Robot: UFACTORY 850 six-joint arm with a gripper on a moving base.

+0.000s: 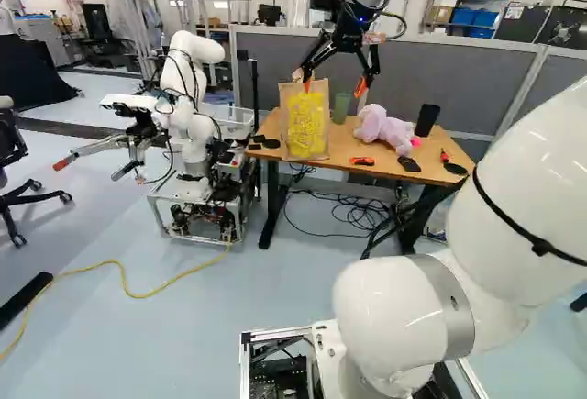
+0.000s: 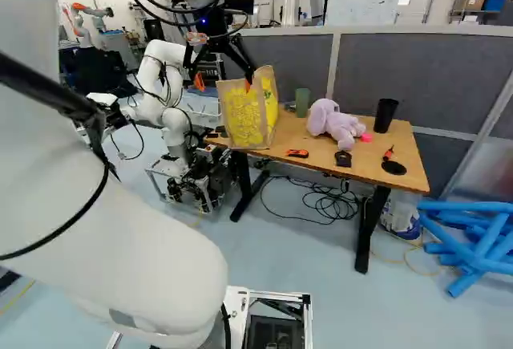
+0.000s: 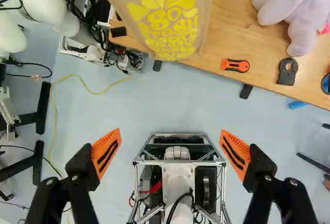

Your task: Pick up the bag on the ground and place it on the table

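1 wide-open pincer [image 1: 334, 86], 1 paper bag [image 1: 305, 126] on 1 table [image 1: 345, 145], 1 plush toy [image 1: 383, 130]

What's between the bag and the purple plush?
Both base views show a green cup between bag and plush; an orange tool lies nearer the front edge of the table.
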